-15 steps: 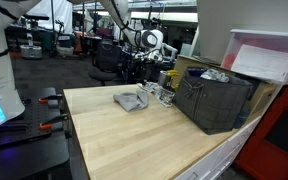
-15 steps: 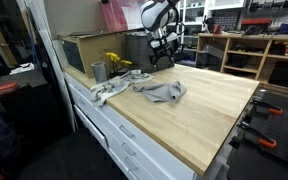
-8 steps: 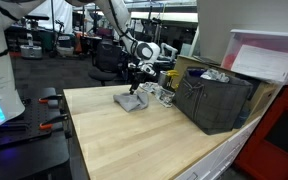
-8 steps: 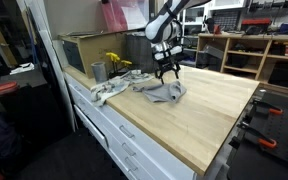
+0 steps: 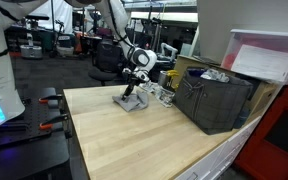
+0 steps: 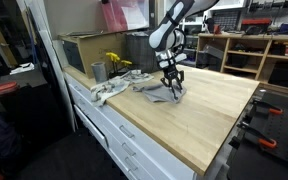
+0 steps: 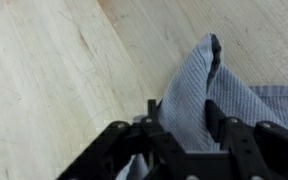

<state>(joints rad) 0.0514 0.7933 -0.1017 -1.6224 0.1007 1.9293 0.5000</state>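
A crumpled grey cloth (image 5: 127, 102) (image 6: 160, 95) lies on the wooden tabletop (image 5: 134, 145) (image 6: 219, 115). My gripper (image 5: 134, 93) (image 6: 174, 87) has come down at a slant onto it in both exterior views. In the wrist view a raised fold of the grey ribbed cloth (image 7: 199, 85) fills the gap of the gripper (image 7: 182, 108). A black finger presses on each side of that fold. The rest of the cloth spreads to the right on the wood.
A dark open bin (image 5: 216, 100) with things in it stands beside the cloth. A crumpled white patterned rag lies between them. A white rag (image 6: 109, 90), a metal cup (image 6: 98, 71) and yellow items (image 6: 116, 62) lie along the table's edge.
The arm has dropped from above the table onto the grey cloth. The jaws, wide apart before, have closed in round a fold of it.
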